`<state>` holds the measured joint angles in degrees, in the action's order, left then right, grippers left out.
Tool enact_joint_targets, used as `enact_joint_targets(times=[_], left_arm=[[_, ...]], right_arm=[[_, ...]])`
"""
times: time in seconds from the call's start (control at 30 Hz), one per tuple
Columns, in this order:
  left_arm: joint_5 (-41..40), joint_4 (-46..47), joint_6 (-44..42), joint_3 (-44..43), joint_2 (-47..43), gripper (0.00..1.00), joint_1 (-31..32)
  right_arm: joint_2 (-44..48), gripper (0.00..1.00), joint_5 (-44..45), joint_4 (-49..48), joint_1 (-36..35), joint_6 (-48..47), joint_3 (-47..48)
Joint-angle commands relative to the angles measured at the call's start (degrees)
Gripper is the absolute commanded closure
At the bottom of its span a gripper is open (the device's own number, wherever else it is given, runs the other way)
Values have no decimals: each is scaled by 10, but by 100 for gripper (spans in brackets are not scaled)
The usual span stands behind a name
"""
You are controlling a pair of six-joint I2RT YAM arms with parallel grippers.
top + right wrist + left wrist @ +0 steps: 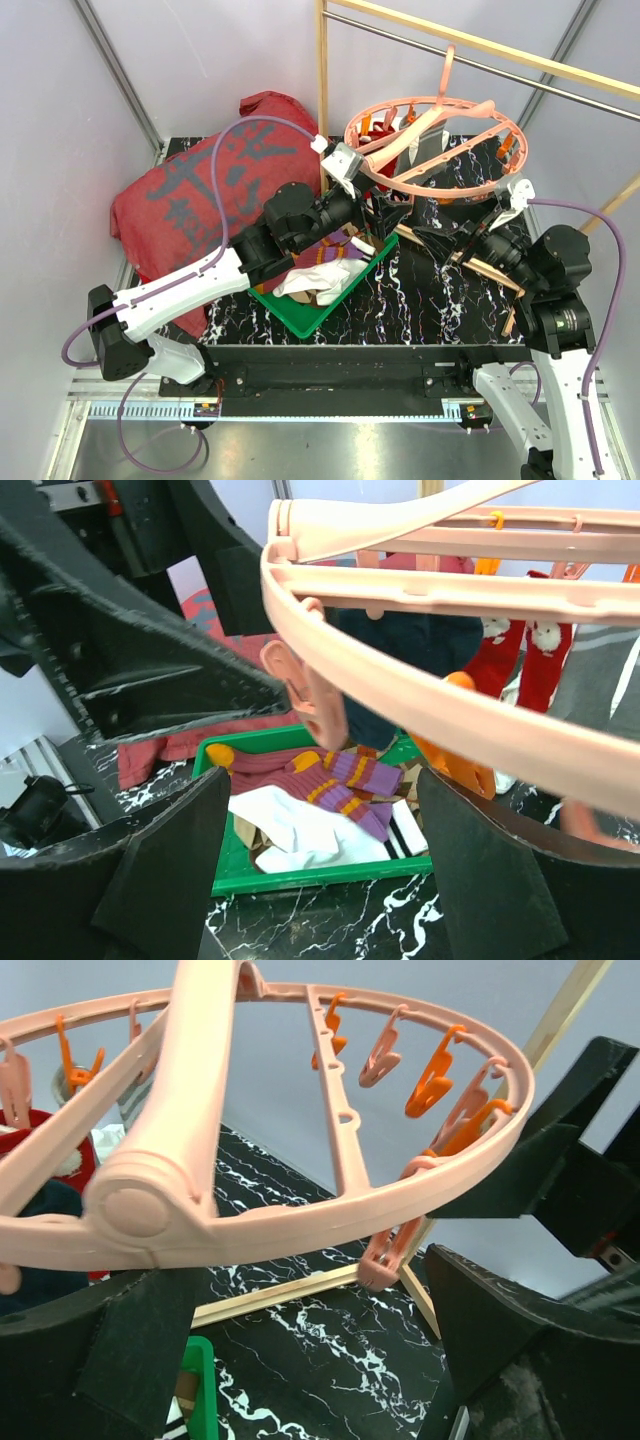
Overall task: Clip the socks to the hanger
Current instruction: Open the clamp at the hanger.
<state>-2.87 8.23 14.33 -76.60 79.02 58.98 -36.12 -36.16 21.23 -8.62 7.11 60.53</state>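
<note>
Both your jaws sit spread and empty, left gripper [310, 1320] and right gripper [325, 825] just under the hanger [452, 192] hanging over the table [420, 300], where red socks [500, 660] and a navy sock [410, 645] look clipped already, though I can't count them all, while the purple-orange striped sock [340, 778] and white sock [290, 830] wait in the green tray [330, 872].

**Item 1.** Red cloth [150, 215], rear left of the table, top view. It bears large grey characters [185, 185] in broad brush-like strokes, set across its upper face. The marking is creased by folds and crossed by a purple cable [214, 185], and its near part is covered by the left arm. The script is not legible and individual characters cannot be told.

**Remainder.** No other lettering, brand, number or sign is readable in any view.
</note>
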Motion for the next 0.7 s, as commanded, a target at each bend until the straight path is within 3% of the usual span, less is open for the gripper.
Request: enact_joint_targets(times=[0.0,0.3,0.67], left_arm=[[-6,18,-11,-33,-11,7,8],[10,13,1,-34,-23,8,12],[-46,-3,16,84,-171,1,-10]], right_arm=[[-22,17,7,-64,-3,-10,14],[-1,17,16,-66,-3,7,3],[18,11,-53,30,-3,9,51]])
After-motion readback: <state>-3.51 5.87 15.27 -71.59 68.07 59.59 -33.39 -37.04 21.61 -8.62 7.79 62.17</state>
